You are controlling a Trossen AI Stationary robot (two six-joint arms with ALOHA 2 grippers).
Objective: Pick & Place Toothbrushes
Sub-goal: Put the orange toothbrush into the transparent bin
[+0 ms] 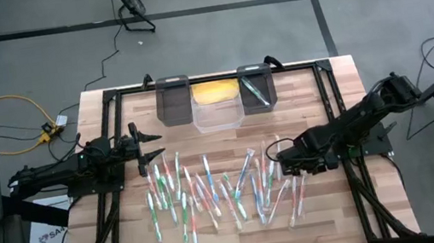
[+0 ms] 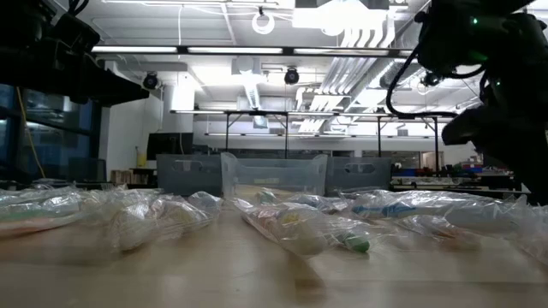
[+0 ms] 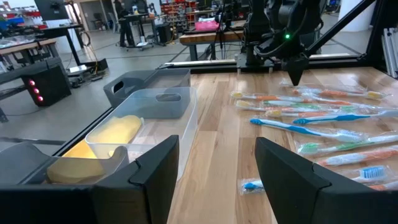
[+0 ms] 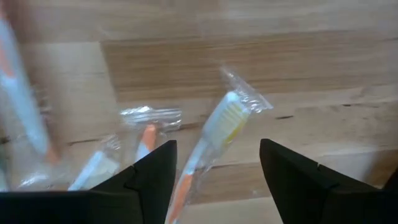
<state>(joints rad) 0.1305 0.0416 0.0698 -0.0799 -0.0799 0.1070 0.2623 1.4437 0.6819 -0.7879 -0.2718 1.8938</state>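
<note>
We're down low with the right gripper (image 1: 281, 157) at the right end of the scatter of toothbrushes (image 1: 210, 193) on the table (image 1: 316, 89), fingers parted with nothing between them, straddling one wrapped toothbrush (image 4: 214, 134) with a white and yellow head. The left gripper (image 1: 141, 146) waits half open and empty at the left end of the pile. One brush (image 1: 255, 92) already lies in the right dark bin (image 1: 255, 90); the clear bin (image 1: 217, 111) and left dark bin (image 1: 173, 102) sit beside it. Here's our worry: those crinkly wrappers overlap, so closing now could pinch only plastic, drag a neighbour along, or let the brush slip out on the lift.
</note>
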